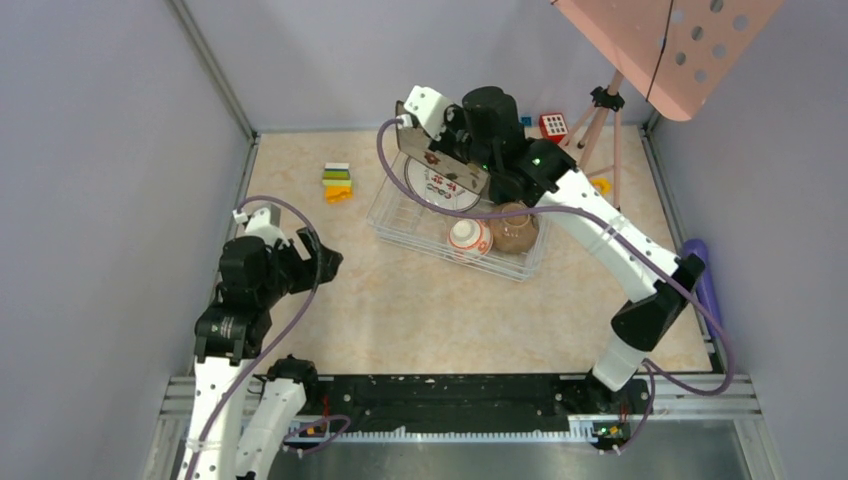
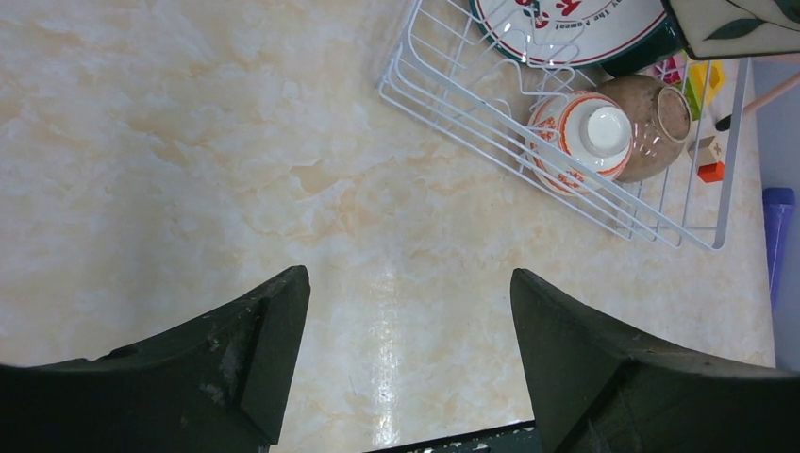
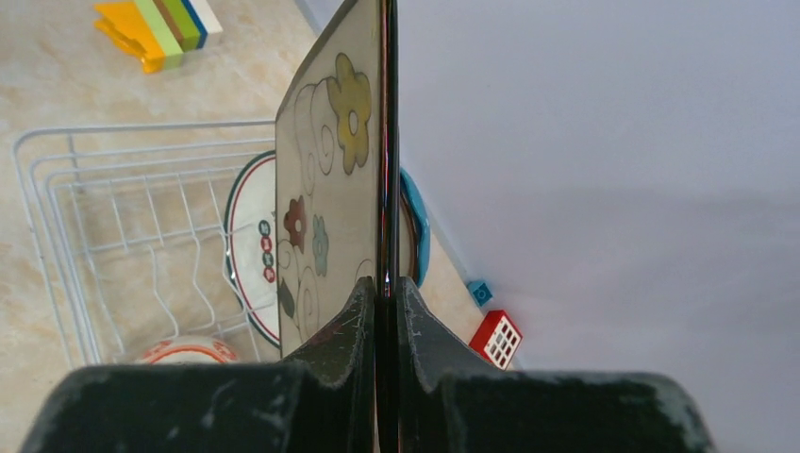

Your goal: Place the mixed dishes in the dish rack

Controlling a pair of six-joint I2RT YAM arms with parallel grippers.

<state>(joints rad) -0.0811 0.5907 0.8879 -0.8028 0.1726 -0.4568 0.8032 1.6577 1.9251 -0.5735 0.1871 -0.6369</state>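
The white wire dish rack (image 1: 400,222) stands at the table's back middle. In it are the white red-marked plate (image 1: 432,190), the red-white bowl (image 1: 469,238) upside down and the tan bowl (image 1: 513,228). My right gripper (image 1: 462,165) is shut on the square floral plate (image 1: 428,150) and holds it on edge above the rack's far side. In the right wrist view the fingers (image 3: 363,307) pinch the floral plate (image 3: 325,189), with a blue rim (image 3: 416,226) behind it. My left gripper (image 2: 410,293) is open and empty over bare table, near the left (image 1: 325,262).
A stack of coloured toy blocks (image 1: 338,182) lies left of the rack, and a red block (image 1: 553,125) behind it. The pink perforated stand (image 1: 670,40) on its tripod (image 1: 598,115) is at the back right. A purple cylinder (image 1: 705,275) lies at the right edge.
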